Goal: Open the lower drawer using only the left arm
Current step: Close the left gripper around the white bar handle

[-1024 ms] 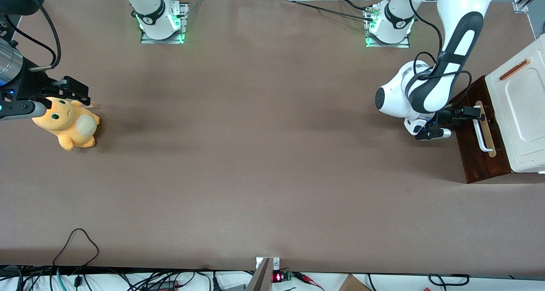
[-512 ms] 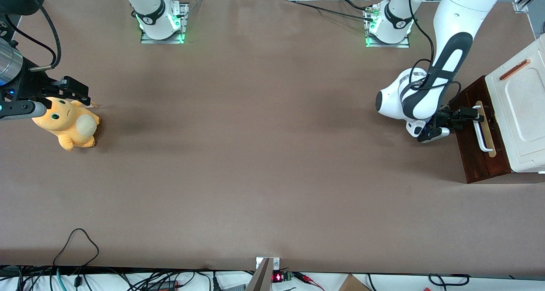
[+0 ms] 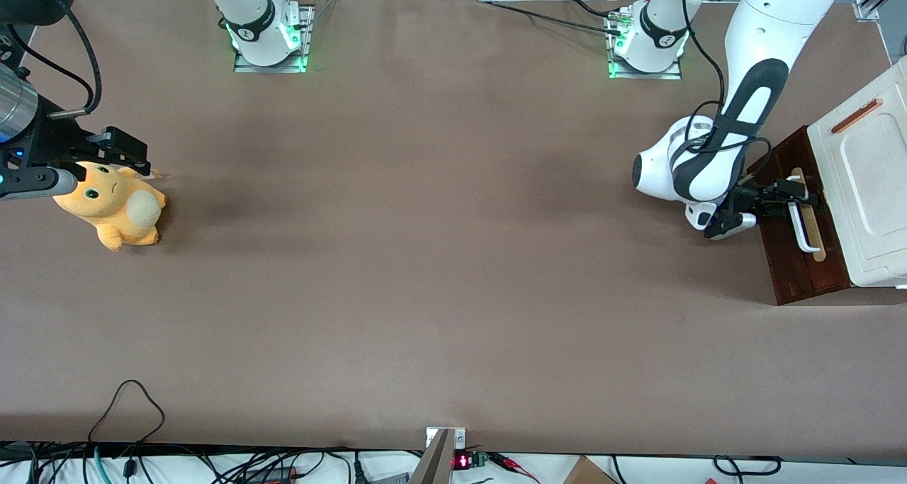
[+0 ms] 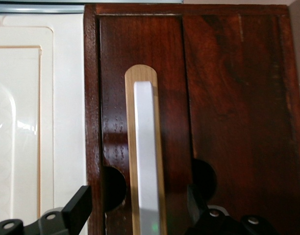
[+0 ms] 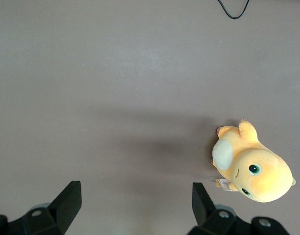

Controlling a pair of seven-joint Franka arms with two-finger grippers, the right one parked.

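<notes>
Approach step: your claw (image 4: 139, 215) is spread wide w/ fingers either side of the white handle (image 4: 146, 161) on the lower drawer (image 3: 786, 257), at working arm's end of surface, still shut. Next: pinch handle, pull out straight.

A wide brown table (image 3: 425, 257) fills nearly everything here, evenly lit, with soft shadows lying across its middle. Along the edge nearest the front camera, black cables (image 3: 127, 413) loop over a white ledge, and a small red light (image 3: 461, 461) glows there. Two metal base plates (image 3: 269, 62) sit at the farthest edge, glowing green.
</notes>
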